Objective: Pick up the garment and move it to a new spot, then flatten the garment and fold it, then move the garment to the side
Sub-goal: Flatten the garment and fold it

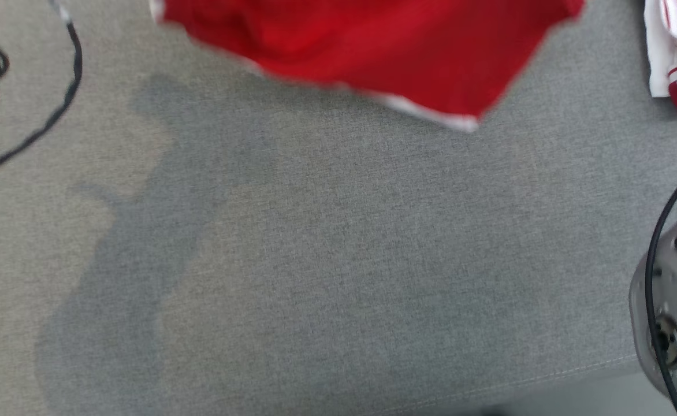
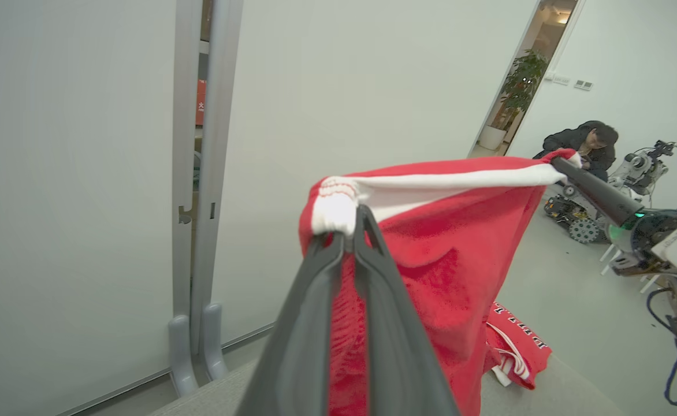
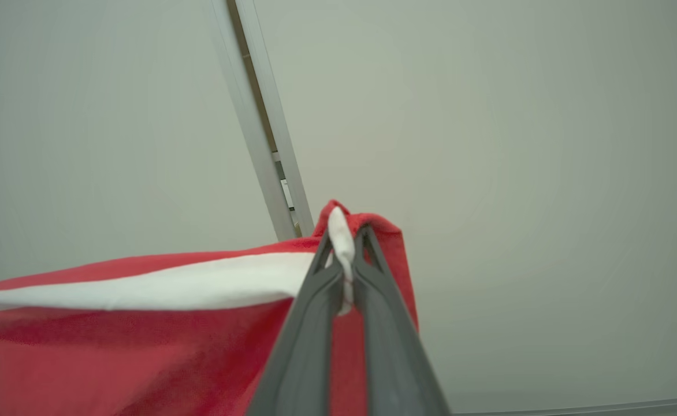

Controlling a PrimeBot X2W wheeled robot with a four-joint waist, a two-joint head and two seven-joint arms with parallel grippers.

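The garment (image 1: 373,52) is red with a white band along one edge, and it hangs in the air above the grey cloth-covered table (image 1: 338,260), its lower hem blurred at the top of the head view. My left gripper (image 2: 347,228) is shut on one white-banded corner of the garment (image 2: 442,254). My right gripper (image 3: 345,237) is shut on the other corner of the garment (image 3: 142,346), and the band runs taut between the two. The right gripper's dark fingers (image 2: 590,188) also appear at the far end of the band in the left wrist view.
Another red and white garment (image 1: 676,52) lies crumpled at the table's far right, also visible in the left wrist view (image 2: 517,349). Black cables (image 1: 32,98) loop at the far left. A pale arm joint (image 1: 670,312) sits at the right edge. A person (image 2: 584,144) crouches by another robot (image 2: 639,167).
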